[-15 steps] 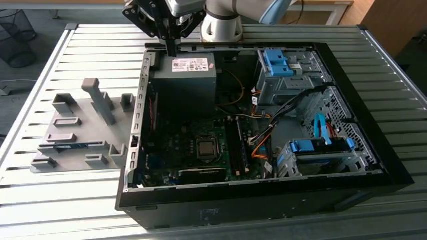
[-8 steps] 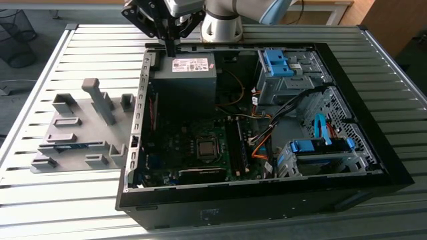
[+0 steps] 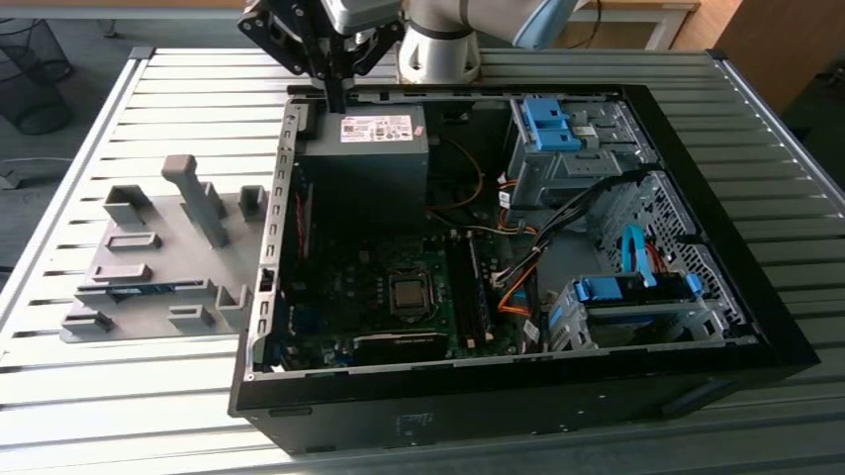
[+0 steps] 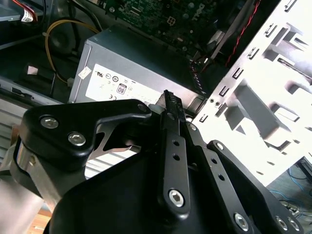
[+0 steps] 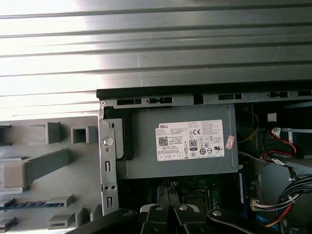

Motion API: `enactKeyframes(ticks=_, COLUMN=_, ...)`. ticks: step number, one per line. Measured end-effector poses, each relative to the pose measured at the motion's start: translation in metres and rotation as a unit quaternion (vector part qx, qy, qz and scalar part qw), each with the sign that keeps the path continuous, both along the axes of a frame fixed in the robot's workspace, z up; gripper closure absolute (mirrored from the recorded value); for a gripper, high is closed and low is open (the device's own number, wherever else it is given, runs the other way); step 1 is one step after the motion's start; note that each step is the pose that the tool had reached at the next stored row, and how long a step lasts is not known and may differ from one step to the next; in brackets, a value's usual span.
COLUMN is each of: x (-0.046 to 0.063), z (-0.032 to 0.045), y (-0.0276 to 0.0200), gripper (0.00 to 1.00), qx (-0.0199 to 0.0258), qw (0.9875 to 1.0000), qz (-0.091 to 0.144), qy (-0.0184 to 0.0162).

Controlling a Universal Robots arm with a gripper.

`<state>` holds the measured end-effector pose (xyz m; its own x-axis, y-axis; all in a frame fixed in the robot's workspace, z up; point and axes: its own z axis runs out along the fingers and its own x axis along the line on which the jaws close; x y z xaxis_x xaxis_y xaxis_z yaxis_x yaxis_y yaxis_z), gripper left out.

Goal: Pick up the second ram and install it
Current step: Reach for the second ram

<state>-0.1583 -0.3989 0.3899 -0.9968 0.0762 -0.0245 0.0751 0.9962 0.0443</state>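
Second ram [image 3: 138, 288] is lying flat and low in the grey fixture [image 3: 158, 213], on the slatted table [image 3: 79, 416] at the exterior view's left, beside the open computer case [image 3: 528, 416]. In the first wrist view it is showing as a blue strip with dark chips. Gripper [image 3: 335, 99] is hanging over the power supply [image 3: 363, 158] at the far edge of the case, well apart from the stick, fingers pressed together and pinching nothing.

Handling, as a judgement: it is looking light, thin and stiff, but fragile. Chips and contact edge are best left untouched, so the grip is likely belonging on the two long flat faces near the middle.

Hard to make out: the fixture walls are hiding most of the stick, its label end is not readable, and the motherboard slots [image 3: 469, 287] are sitting too dark to judge as filled or free
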Motion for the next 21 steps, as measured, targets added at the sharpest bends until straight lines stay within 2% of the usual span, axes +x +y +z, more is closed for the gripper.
enactKeyframes(ticks=21, x=-0.0042, z=-0.0014, y=0.0000, gripper=0.90, qx=0.0000, qw=1.0000, qz=0.000, qy=0.0000)
